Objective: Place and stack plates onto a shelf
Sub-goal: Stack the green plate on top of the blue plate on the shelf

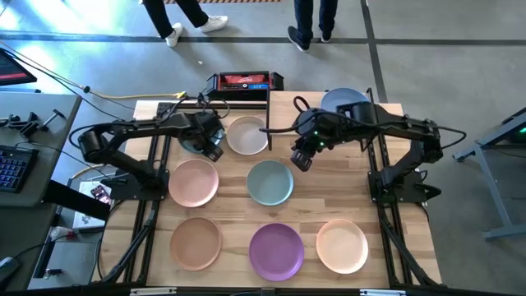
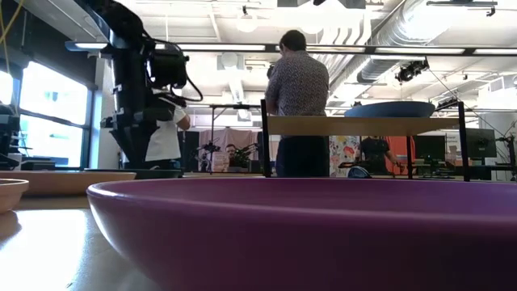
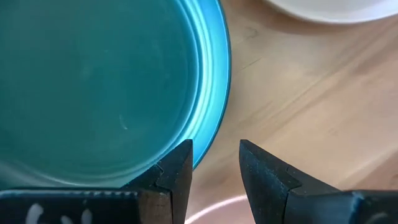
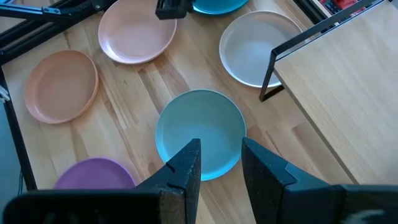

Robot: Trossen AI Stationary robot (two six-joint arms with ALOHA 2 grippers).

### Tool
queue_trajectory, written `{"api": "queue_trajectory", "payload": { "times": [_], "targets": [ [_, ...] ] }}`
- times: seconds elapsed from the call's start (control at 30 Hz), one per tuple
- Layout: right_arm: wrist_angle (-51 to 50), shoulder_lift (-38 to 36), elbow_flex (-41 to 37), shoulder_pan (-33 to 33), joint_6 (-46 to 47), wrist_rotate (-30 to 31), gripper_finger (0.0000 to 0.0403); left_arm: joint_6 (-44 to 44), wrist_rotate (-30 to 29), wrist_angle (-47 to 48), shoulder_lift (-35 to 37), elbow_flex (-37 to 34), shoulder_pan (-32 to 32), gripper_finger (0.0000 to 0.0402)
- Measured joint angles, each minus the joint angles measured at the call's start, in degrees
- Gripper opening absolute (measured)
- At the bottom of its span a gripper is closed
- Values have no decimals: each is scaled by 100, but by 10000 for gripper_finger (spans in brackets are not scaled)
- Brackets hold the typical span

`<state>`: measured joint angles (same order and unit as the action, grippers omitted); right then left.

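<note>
My left gripper [image 1: 212,148] [image 3: 216,167] is open and points down over the near right rim of the dark teal plate [image 1: 191,141] [image 3: 93,81], which lies flat at the table's far left. One finger [image 3: 177,168] stands over the rim and the other [image 3: 261,171] over bare wood beside it. I cannot tell whether either touches the plate. My right gripper [image 1: 302,156] [image 4: 221,163] hangs open, high above the sage green plate [image 1: 269,182] [image 4: 199,130]. A blue plate [image 1: 339,99] [image 2: 392,109] rests on the shelf [image 2: 363,126] [image 4: 348,81].
Flat on the slatted tabletop lie a beige plate [image 1: 246,136], a pink plate [image 1: 194,182], a tan plate [image 1: 196,242], a purple plate [image 1: 276,251] [image 2: 283,234] and a peach plate [image 1: 342,245]. The shelf's black leg [image 4: 268,74] stands next to the beige plate. People stand beyond the table's far edge.
</note>
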<state>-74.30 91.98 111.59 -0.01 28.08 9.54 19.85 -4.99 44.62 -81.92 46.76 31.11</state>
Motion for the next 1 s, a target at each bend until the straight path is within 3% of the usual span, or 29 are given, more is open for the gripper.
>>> {"api": "queue_trajectory", "payload": {
  "times": [0.53, 0.87, 1.0],
  "targets": [
    [0, 0, 0, -11, -4, 94, 94, -104, -291, -294, -803, 0, -2, 116],
    [0, -2, 0, -11, -4, 140, 94, -430, -464, -216, -800, 16, -166, 12],
    [0, -2, 0, -11, -4, 142, 94, -432, -545, -16, -782, 47, -271, 9]
  ]
}}
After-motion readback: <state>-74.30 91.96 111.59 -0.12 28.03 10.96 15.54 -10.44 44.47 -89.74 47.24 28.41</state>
